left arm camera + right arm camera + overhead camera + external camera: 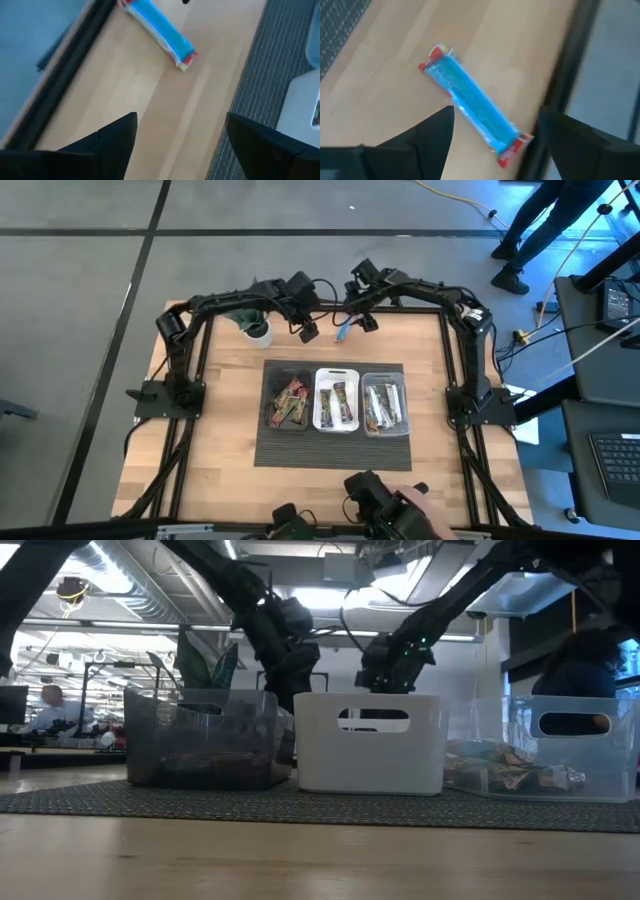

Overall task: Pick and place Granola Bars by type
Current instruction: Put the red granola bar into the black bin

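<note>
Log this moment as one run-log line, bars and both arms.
blue bar: loose on wood, far table edge | right gripper: above it, jaws open | left gripper: nearby, jaws open, empty | trays: hold sorted bars

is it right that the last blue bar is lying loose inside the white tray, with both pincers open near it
Not quite: the blue bar lies on the bare wood of the table, beyond the white tray, as the high view shows. Both the left pincer and right pincer are open near it.

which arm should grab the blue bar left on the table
Right, probably. The right end effector is open directly over the blue bar, which lies between its fingers. The left end effector, also open, sits farther off, the bar beyond its fingers.
</note>
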